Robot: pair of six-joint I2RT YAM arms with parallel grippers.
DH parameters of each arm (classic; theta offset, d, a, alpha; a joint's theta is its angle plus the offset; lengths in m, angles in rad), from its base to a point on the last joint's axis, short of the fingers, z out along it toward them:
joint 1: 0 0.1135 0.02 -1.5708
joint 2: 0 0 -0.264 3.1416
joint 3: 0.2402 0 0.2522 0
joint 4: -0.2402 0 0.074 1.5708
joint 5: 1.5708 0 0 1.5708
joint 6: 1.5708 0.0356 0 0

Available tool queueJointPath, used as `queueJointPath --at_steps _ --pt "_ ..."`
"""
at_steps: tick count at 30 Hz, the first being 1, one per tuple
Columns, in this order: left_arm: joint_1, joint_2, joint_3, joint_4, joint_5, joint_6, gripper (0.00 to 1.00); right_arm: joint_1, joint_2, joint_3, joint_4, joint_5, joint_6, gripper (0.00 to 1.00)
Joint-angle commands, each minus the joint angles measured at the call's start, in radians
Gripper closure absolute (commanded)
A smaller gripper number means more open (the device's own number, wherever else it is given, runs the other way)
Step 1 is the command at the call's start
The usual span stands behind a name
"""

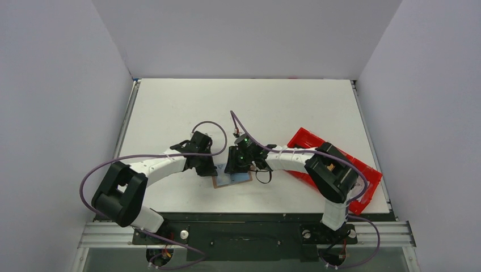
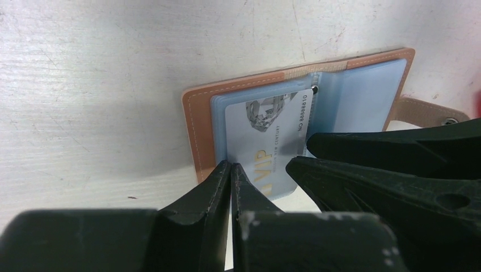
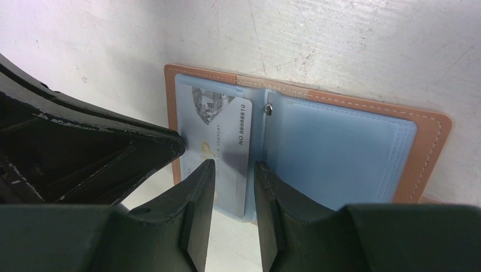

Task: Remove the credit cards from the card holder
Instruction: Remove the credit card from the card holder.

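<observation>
The card holder [image 1: 232,180] lies open on the table between the two grippers: brown leather with light blue inner panels [image 3: 340,153] and a brown strap tab [image 2: 425,110]. A white VIP card [image 2: 266,141] sits in its left-hand sleeve, also seen in the right wrist view [image 3: 224,133]. My left gripper [image 2: 231,165] is shut, with nothing seen between its fingers; its tips rest at the holder's brown outer edge beside the card. My right gripper [image 3: 233,165] is open by a narrow gap, low over the card's end near the spine. One of its fingers [image 3: 207,170] is over the card.
A long red plastic tray [image 1: 334,164] lies on the table's right side, partly under the right arm. The right gripper's black fingers [image 2: 397,158] fill the right of the left wrist view. The left gripper [image 3: 113,147] fills the left of the right wrist view.
</observation>
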Motion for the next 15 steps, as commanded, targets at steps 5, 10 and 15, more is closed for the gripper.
queueJointPath --at_steps 5,10,15 --pt "-0.003 0.039 0.010 0.050 -0.007 -0.004 1.00 -0.015 0.012 -0.037 0.112 -0.031 0.030 0.72" --pt "-0.014 0.069 0.021 0.040 -0.016 -0.019 1.00 -0.033 0.012 -0.064 0.163 -0.059 0.055 0.74" --pt "-0.014 0.072 0.014 0.030 -0.031 -0.034 1.00 -0.066 0.003 -0.124 0.254 -0.106 0.098 0.77"
